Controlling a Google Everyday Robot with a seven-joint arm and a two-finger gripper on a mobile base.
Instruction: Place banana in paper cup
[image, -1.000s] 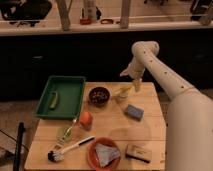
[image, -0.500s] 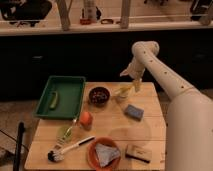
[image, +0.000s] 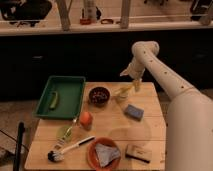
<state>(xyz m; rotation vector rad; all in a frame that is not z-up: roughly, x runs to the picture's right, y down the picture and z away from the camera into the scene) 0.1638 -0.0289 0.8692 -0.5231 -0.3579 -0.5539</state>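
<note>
On the wooden slatted table (image: 150, 127), going from the left, a green rectangular plastic tray (image: 70, 95) holds a green elongated vegetable (image: 53, 100), and a dark brown round bowl (image: 99, 95) sits to its right. Next comes the small white paper cup (image: 120, 94), with the small curved yellow banana (image: 126, 90) lying at or over its rim; whether it sits inside I cannot tell. The two-finger gripper (image: 135, 85) hangs just above and right of the cup. The banana should be light, fairly firm yet bruisable, its skin smooth; a gentle pinch across the middle seems best. The light cup could tip easily.
</note>
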